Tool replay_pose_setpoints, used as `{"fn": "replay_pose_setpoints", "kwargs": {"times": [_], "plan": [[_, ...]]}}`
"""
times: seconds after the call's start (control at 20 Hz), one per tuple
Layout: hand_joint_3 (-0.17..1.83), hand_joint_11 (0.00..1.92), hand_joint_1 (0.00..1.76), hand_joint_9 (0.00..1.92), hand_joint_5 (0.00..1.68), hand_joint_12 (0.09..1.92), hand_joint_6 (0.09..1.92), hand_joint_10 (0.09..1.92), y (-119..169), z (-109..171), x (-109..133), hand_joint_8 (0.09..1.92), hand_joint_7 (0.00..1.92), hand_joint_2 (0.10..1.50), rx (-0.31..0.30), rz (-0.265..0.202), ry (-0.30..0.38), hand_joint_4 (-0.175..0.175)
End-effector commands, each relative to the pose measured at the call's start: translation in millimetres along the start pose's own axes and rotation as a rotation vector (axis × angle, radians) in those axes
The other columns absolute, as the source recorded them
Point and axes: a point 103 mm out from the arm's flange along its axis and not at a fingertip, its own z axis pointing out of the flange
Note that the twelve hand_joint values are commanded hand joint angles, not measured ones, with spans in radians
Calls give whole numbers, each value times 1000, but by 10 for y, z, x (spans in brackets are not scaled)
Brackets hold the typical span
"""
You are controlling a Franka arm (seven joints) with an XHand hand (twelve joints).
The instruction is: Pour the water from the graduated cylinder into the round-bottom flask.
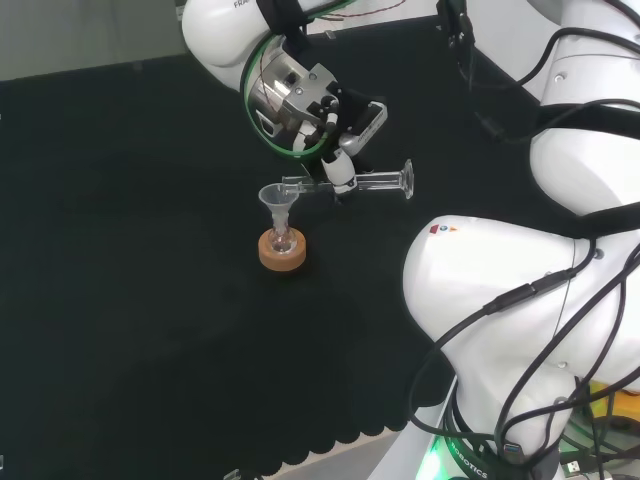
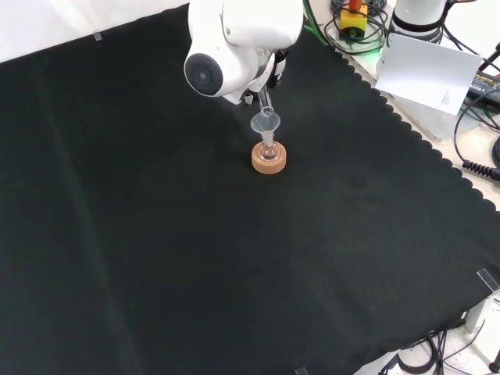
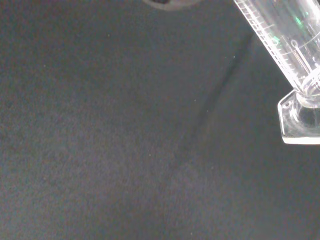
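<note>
A small round-bottom flask (image 1: 283,240) sits on a cork ring (image 1: 283,251) near the cloth's middle, with a clear funnel (image 1: 275,200) in its neck. The hand (image 1: 335,135) is shut on a clear graduated cylinder (image 1: 370,183), which lies about level, its mouth over the funnel and its foot (image 1: 407,180) pointing right in the head view. In the front view the funnel (image 2: 265,123) and cork ring (image 2: 269,158) stand just below the arm's white link (image 2: 234,47). The wrist view has the cylinder's marked tube (image 3: 280,35) and foot (image 3: 300,117) close up.
Black cloth (image 2: 195,258) covers the bench all round the flask. The arm's big white links (image 1: 520,300) stand at the head view's right. Beyond the cloth's scalloped edge in the front view lie cables and a white paper sheet (image 2: 430,70).
</note>
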Motion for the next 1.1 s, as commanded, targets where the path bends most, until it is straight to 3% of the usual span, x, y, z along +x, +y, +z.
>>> {"fn": "replay_pose_setpoints", "kwargs": {"times": [0.05,1.1], "plan": [[0,1063,1385,1150,985,876,970,812,-23,-14,4,1076,898,1082,12,7,-3,-175],[0,1062,1384,1147,983,875,974,818,-104,-46,-52,1078,897,1083,45,14,2,-175]]}}
